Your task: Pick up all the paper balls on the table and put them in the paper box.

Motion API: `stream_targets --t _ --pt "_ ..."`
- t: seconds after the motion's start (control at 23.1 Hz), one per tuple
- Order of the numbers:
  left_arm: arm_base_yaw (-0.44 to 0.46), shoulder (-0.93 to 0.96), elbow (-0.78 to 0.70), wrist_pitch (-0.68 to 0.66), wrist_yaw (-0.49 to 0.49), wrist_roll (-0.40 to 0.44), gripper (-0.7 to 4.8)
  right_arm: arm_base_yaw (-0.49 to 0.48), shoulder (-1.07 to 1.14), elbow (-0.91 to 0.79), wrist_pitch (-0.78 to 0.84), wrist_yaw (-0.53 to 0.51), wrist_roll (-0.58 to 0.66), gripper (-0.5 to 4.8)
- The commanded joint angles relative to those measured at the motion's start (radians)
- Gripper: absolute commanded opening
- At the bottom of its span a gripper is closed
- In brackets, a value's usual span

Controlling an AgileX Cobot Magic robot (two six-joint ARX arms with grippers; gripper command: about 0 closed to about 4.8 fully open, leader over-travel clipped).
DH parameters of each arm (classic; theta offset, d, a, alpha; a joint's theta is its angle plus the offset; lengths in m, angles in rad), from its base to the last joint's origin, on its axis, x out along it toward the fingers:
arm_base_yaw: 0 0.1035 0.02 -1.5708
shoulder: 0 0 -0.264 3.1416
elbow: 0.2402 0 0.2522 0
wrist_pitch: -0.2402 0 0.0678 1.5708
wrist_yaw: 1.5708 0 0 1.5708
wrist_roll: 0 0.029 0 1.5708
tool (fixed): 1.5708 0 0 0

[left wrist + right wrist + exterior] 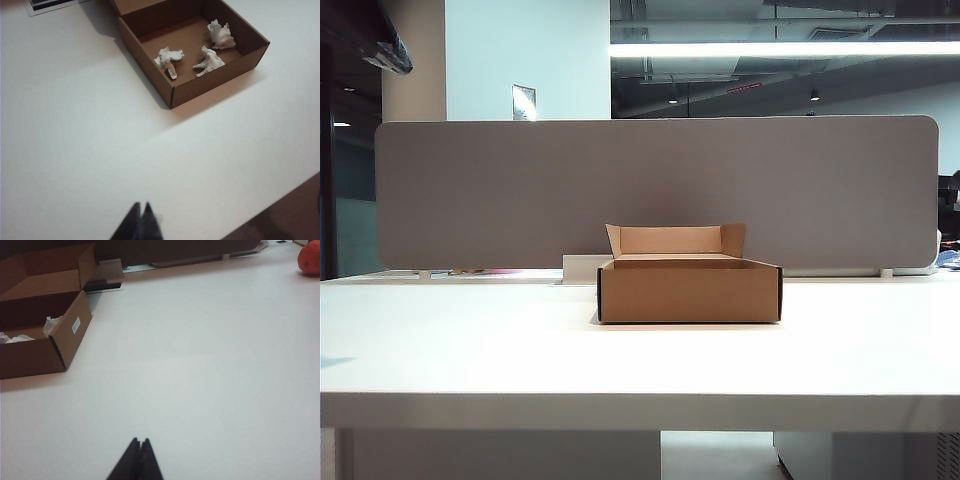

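The brown paper box (688,290) stands in the middle of the white table (470,350), its short flaps up at the rear. Three white crumpled paper balls lie inside it: one (168,58), a second (209,60) and a third (221,35). The right wrist view shows the box (67,335) with white paper (50,324) showing over its wall. My left gripper (141,205) hovers shut and empty over bare table, well short of the box. My right gripper (139,440) is shut and empty too, over bare table away from the box. Only my left gripper appears in the exterior view.
A grey divider panel (650,190) runs along the back of the table. A flat white and dark object (102,282) lies behind the box. An orange-red round thing (310,260) sits far off at the table's edge in the right wrist view.
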State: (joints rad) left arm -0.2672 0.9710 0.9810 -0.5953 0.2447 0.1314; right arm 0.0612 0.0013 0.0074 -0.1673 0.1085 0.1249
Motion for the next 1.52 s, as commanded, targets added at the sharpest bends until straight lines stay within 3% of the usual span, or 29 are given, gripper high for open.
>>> stream_targets --t 0.04,0.3,0.52,0.61,0.91,1.26,1.52 --pt "0.0 -0.003 -0.002 0.008 0.006 0.003 -0.06 0.0 -0.002 -0.003 0.013 0.002 -0.002 -0.08" --pt "0.0 -0.006 -0.022 0.033 0.006 0.013 -0.06 0.0 -0.002 -0.003 0.012 0.002 -0.002 -0.08" --pt "0.0 -0.041 -0.164 0.165 0.005 -0.018 -0.06 0.0 -0.002 -0.003 0.011 0.002 -0.002 -0.08" --pt "0.0 -0.077 -0.262 0.261 -0.003 -0.077 -0.06 0.0 -0.002 -0.003 0.011 0.002 -0.002 -0.08" --pt "-0.012 -0.224 -0.388 0.362 -0.197 -0.079 -0.06 -0.001 -0.002 -0.003 0.011 0.002 -0.002 -0.08" --pt "0.003 -0.345 -0.5 0.434 -0.193 -0.085 -0.06 -0.001 -0.002 -0.004 0.011 0.002 -0.002 -0.08" --pt "0.122 -0.438 -0.628 0.539 -0.111 -0.169 -0.06 -0.001 -0.002 -0.003 0.011 0.002 -0.002 -0.08"
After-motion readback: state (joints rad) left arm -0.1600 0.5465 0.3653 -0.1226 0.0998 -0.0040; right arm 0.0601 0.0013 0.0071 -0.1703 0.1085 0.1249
